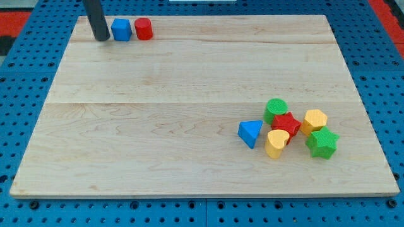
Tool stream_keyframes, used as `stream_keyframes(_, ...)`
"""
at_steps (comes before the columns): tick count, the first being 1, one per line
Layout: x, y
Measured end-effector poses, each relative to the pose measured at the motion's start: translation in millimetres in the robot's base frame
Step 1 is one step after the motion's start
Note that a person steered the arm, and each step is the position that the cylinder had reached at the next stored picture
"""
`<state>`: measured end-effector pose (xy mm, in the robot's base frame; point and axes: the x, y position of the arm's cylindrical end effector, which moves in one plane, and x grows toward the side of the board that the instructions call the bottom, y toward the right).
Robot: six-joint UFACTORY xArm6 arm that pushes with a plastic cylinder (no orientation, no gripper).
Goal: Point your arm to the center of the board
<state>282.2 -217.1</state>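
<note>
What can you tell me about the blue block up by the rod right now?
The blue cube sits near the board's top-left corner, resting flat, with a lighter top face and darker front face. It looks like solid, matte plastic or painted wood. My tip stands just to its left, touching or nearly so. The red cylinder stands upright close on its right, with a thin gap or bare contact; I cannot tell which.
</note>
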Motion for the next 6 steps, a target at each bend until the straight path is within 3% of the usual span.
stream_keyframes(2,108.5,-1.6)
stream_keyframes(3,142.6,5.1)
stream_keyframes(4,133.7,49.9)
stream_keyframes(6,113.2,235.3)
